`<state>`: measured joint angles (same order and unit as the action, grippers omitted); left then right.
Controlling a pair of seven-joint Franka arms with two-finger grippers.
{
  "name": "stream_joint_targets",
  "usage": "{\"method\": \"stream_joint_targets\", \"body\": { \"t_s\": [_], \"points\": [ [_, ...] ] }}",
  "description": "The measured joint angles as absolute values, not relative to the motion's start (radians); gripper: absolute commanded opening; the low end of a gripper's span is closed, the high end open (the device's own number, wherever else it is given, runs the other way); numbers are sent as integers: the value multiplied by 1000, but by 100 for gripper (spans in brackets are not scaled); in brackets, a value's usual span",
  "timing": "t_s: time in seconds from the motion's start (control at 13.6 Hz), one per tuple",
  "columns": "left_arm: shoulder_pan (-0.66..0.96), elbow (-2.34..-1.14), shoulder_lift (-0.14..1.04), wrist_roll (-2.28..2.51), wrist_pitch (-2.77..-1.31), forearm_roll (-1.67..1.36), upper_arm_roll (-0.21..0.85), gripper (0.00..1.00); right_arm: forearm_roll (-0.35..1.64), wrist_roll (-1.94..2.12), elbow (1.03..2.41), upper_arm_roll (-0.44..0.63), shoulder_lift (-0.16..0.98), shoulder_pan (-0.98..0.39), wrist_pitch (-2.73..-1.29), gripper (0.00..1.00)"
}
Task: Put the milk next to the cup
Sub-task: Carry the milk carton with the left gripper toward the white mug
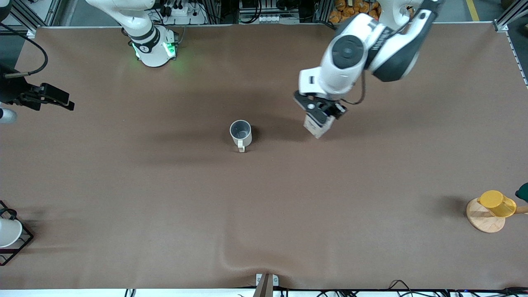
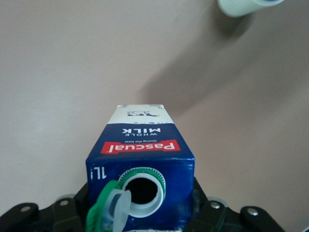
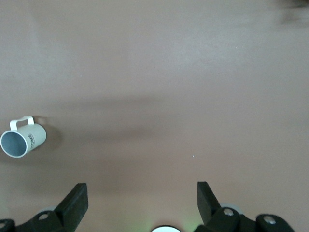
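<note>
The milk [image 1: 318, 127] (cap flipped open) is clamped in the left gripper [image 1: 319, 112] over the table, apart from the cup [image 1: 240, 133]; spillage is risked if tilted. The right gripper [image 3: 142, 198] is parked spread, empty.

A yellow cup [image 1: 497, 203] lies on a round wooden stand [image 1: 485, 216]; a wire-framed white cup [image 1: 9, 232] sits apart.

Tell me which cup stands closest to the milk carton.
The cream-white mug mid-table, beside the milk in the left gripper; the yellow cup stands at the table's edge.
</note>
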<state>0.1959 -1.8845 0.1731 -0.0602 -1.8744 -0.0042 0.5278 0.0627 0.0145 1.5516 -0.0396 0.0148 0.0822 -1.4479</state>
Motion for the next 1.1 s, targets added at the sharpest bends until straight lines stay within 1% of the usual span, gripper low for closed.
{"method": "stream_joint_targets", "body": {
  "t_s": [0.37, 0.59, 0.95, 1.1],
  "points": [
    [346, -1782, 311, 128, -1890, -4, 528, 68, 63, 88, 1554, -35, 15, 102, -1422, 100],
    [399, -1759, 366, 205, -1930, -4, 527, 68, 63, 113, 1556, -34, 15, 108, -1417, 100],
    [473, -1660, 454, 384, -1942, 2, 524, 69, 63, 138, 1556, -33, 16, 118, -1415, 100],
    [502, -1640, 485, 443, -1954, 21, 522, 69, 63, 151, 1557, -33, 16, 119, -1415, 100]
  ]
}}
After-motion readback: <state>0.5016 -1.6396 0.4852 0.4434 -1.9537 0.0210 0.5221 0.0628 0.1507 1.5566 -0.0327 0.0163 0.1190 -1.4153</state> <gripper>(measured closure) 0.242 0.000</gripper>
